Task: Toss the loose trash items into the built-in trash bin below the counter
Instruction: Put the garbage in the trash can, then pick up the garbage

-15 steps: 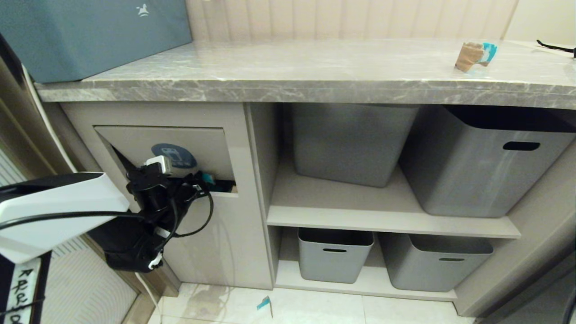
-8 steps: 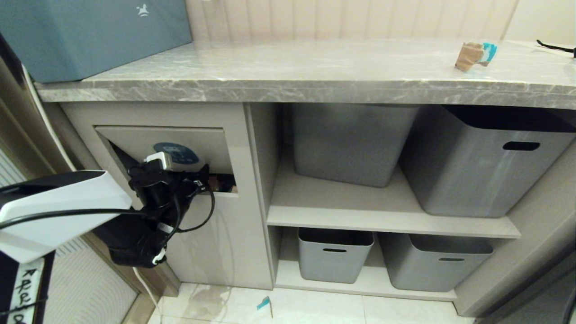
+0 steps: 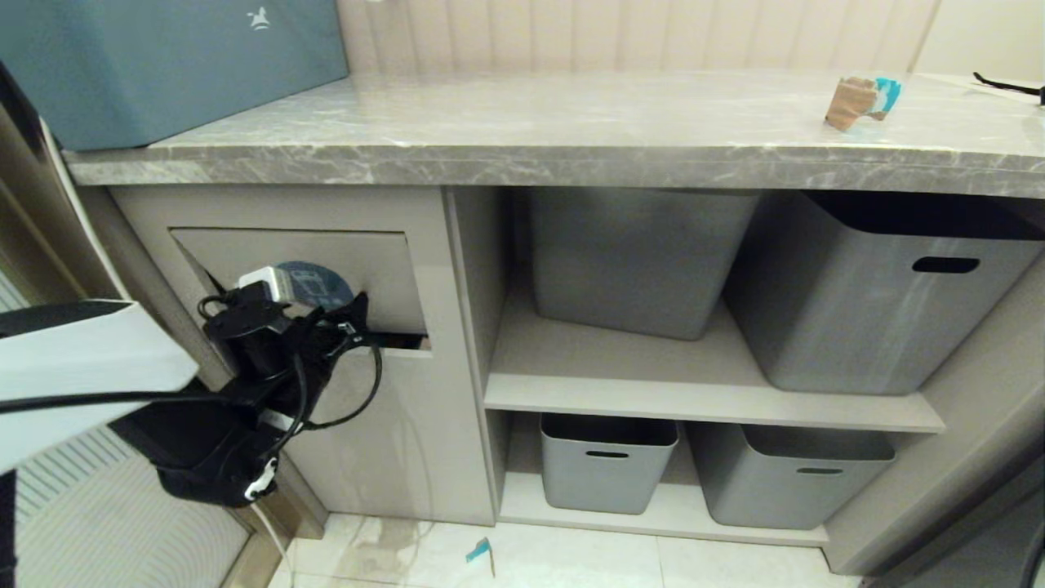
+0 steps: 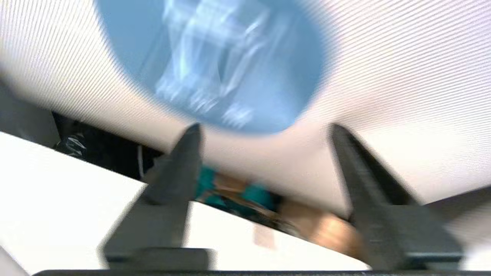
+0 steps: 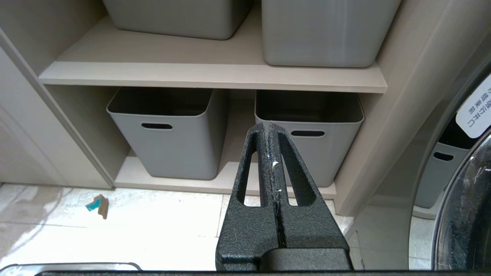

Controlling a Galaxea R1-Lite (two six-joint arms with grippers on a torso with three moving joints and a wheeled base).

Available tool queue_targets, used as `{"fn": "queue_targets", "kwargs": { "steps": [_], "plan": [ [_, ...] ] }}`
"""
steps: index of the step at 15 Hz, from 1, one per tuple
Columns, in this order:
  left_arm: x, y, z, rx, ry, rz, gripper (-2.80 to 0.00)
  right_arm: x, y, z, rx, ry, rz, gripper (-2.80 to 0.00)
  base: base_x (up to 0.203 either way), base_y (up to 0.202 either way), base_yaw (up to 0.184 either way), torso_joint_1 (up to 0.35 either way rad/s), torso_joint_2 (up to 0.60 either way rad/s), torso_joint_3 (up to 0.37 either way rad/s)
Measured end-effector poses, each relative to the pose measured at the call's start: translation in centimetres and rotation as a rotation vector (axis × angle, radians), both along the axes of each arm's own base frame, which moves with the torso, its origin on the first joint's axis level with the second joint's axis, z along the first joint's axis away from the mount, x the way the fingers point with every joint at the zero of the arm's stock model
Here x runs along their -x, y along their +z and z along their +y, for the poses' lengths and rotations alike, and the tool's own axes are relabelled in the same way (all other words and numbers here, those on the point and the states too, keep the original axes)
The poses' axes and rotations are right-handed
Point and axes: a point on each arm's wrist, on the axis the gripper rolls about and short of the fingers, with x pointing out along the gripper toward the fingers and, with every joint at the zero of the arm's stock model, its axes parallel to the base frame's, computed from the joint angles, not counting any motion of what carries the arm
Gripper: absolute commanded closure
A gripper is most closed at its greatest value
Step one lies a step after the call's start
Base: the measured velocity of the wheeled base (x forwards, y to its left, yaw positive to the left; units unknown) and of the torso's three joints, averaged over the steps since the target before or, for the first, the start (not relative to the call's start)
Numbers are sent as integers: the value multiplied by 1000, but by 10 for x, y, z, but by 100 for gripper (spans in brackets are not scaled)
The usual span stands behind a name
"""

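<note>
Four grey tubs [image 3: 633,261] sat on the shelves, a turquoise-and-tan scrap [image 4: 245,197] lay in the blue-stickered trash bin [image 3: 384,269] slot beyond the left end effector's [image 4: 264,161] parted fingers, another scrap [image 3: 861,100] lay on the table [image 3: 522,122], and the right end effector [image 5: 269,132] was closed, empty.

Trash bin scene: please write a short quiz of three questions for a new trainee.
1. True or false: the left gripper is open at the flap.
2. Where does a scrap wait? A counter, B shelf, C tub.
3. What lies on the floor?

Key: 1 true. 2 A. 3 a small scrap.
</note>
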Motion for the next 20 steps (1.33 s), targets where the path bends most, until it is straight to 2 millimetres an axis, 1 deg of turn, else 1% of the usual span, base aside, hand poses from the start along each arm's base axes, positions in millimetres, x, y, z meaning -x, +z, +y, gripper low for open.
{"fn": "queue_targets", "kwargs": {
  "steps": [3,5,7,9,11,12,13,14,18,20],
  "plan": [
    [34,26,-3,39,9,-31,0,0,0,0,-5,-1,-1,0,0,0,0,0,0,0],
    [65,39,-1,46,1,-39,0,0,0,0,-13,-6,1,0,0,0,0,0,0,0],
    [103,41,8,40,-6,-11,0,0,0,0,-13,-5,-1,0,0,0,0,0,0,0],
    [145,38,18,27,-22,23,0,0,0,0,-9,-5,0,0,0,0,0,16,-48,-14],
    [183,32,27,-3,-48,50,0,0,0,0,-3,-2,2,0,0,0,0,71,-288,-223],
    [198,33,31,-18,-61,36,0,0,0,0,1,-2,-1,0,0,0,0,32,-89,-267],
    [211,34,35,-31,-66,24,0,0,-1,0,3,-1,6,0,0,0,0,119,-283,-299],
    [218,37,40,-38,-53,2,0,0,0,0,4,0,3,0,0,0,0,219,-535,-305],
    [245,54,75,-62,151,-127,0,0,0,0,4,0,3,0,0,0,0,183,-528,-290],
    [266,58,82,-123,185,-155,0,0,0,0,17,3,2,0,0,0,0,185,-473,-284]
  ]
}}
